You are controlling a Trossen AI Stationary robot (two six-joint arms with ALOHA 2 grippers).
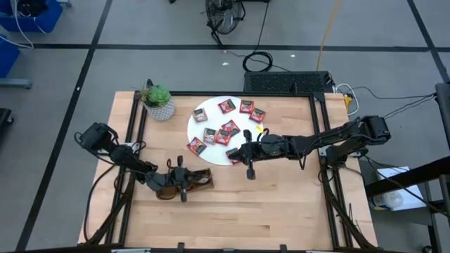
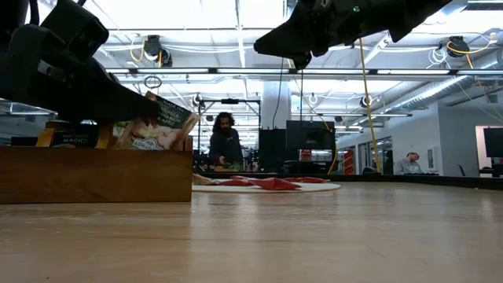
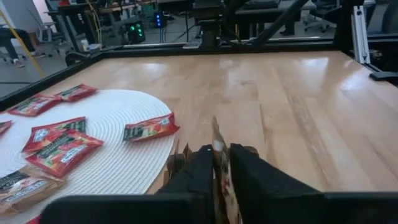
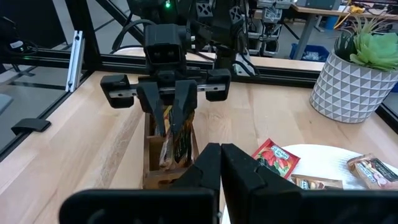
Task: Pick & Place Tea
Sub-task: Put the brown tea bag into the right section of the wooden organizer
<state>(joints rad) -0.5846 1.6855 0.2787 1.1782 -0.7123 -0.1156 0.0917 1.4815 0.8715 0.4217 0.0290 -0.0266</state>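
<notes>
My left gripper (image 3: pixel 221 153) is low over the brown wooden tray (image 1: pixel 206 180) near the table's front left. A tea sachet (image 3: pixel 217 140) stands on edge between its slightly parted fingers, down in the tray (image 4: pixel 163 169) among other sachets (image 2: pixel 157 126). Several mostly red tea sachets (image 1: pixel 226 106) lie flat on the white disc (image 1: pixel 211 144). My right gripper (image 1: pixel 249 172) hangs shut and empty above the disc's near edge, seen from its wrist view (image 4: pixel 219 152). My left gripper has one finger on either side of the sachet's upper part (image 4: pixel 176 132), coming from above at a slant. A narrow gap shows between the fingers, and I cannot tell whether they touch the sachet. The sachet's lower part sits in the tray.
A green plant in a white pot (image 1: pixel 159 102) stands at the table's far left corner. Black rails (image 1: pixel 320 133) frame the table. Bare wood lies along the near side and right half. A person (image 2: pixel 225 145) sits far behind the table.
</notes>
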